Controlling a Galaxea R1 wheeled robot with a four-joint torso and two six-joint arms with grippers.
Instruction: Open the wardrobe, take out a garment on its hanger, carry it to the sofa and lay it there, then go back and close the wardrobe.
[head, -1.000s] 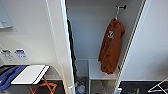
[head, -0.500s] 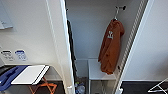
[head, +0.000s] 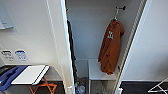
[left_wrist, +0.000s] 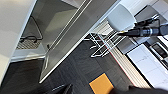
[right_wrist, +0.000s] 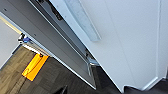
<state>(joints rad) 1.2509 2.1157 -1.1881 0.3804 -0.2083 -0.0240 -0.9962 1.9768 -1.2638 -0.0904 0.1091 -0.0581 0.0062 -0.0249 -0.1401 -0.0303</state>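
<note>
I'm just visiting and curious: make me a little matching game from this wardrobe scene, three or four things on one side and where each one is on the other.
Things:
1. orange hoodie
2. white hanger hook
3. white shelf
4. white folding table

Places:
A. outside the wardrobe, low on the left
B. on a dark peg high at the right inside
C. hanging inside, on the right
D. low inside, under the hanging cloth

Pairs: 1-C, 2-B, 3-D, 4-A
</note>
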